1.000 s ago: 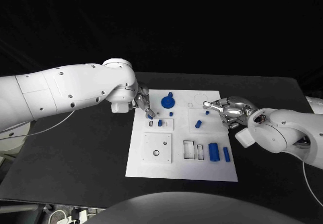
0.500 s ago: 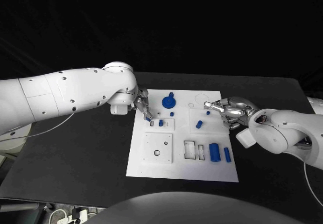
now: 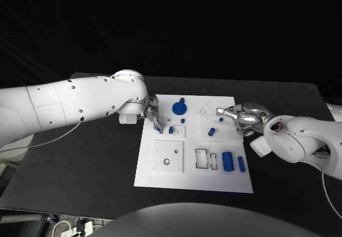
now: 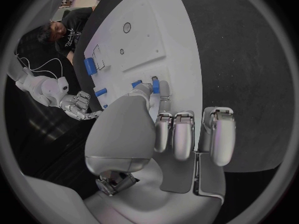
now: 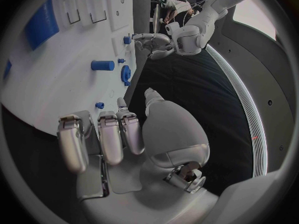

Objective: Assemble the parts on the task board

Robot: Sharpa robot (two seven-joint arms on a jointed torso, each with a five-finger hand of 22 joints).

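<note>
The white task board [image 3: 214,175] lies mid-table. My left hand [image 3: 151,116] hovers over its left edge and pinches a small blue part [image 3: 158,128] between thumb and a finger, just above the small square plate [image 3: 177,134]. A second small blue part [image 3: 171,130] stands in that plate. The left wrist view shows the pinched part [image 4: 156,87] at my fingertips and the standing one [image 4: 136,83] beside it. My right hand [image 3: 241,117] rests at the board's right edge, fingers loosely bent and holding nothing. A small blue peg [image 3: 221,119] sits just by its fingertips [image 5: 99,118].
On the board sit a blue gear with a knob [image 3: 178,107], a blue cylinder [image 3: 211,131], two blue blocks [image 3: 227,161] near the front right, empty rectangular slots [image 3: 206,159] and a square plate with a hole [image 3: 166,156]. Black table surrounds the board.
My left hand has lowered the pinched blue part a little toward the small square plate. The right hand has stayed where it was.
</note>
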